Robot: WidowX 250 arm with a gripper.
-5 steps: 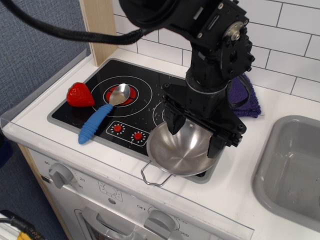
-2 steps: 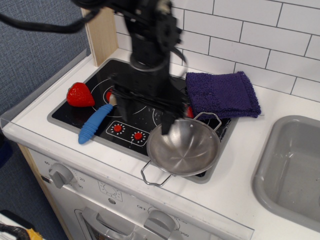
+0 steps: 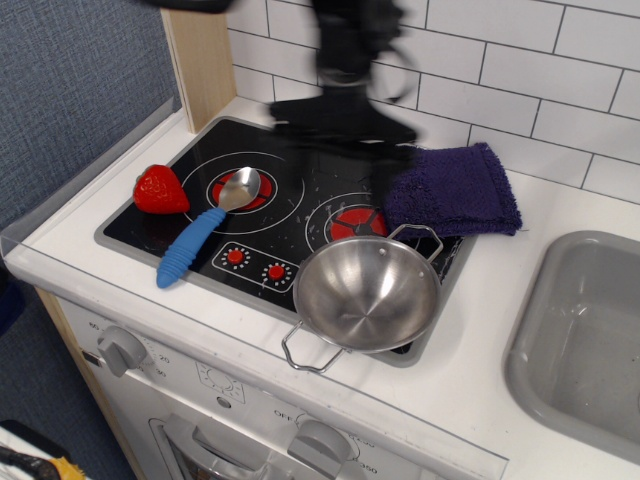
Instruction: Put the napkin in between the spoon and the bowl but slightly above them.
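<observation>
The dark purple napkin (image 3: 455, 190) lies flat at the back right of the stove top, partly on the white counter. The steel bowl (image 3: 367, 292) stands upright at the stove's front right corner, just in front of the napkin. The spoon (image 3: 205, 235) with the blue handle lies at the front left, its silver scoop on the left burner. My gripper (image 3: 350, 125) is a dark motion-blurred shape over the back of the stove, just left of the napkin. Its jaws are too blurred to read, and I see nothing in them.
A red strawberry (image 3: 160, 190) lies left of the spoon's scoop. The grey sink basin (image 3: 585, 330) is at the right. A wooden post (image 3: 200, 60) and the tiled wall (image 3: 520, 60) bound the back. The counter's front edge is close below the bowl.
The arm has swung from over the bowl to the left, then up to the back of the stove. The napkin, bowl and spoon have not moved.
</observation>
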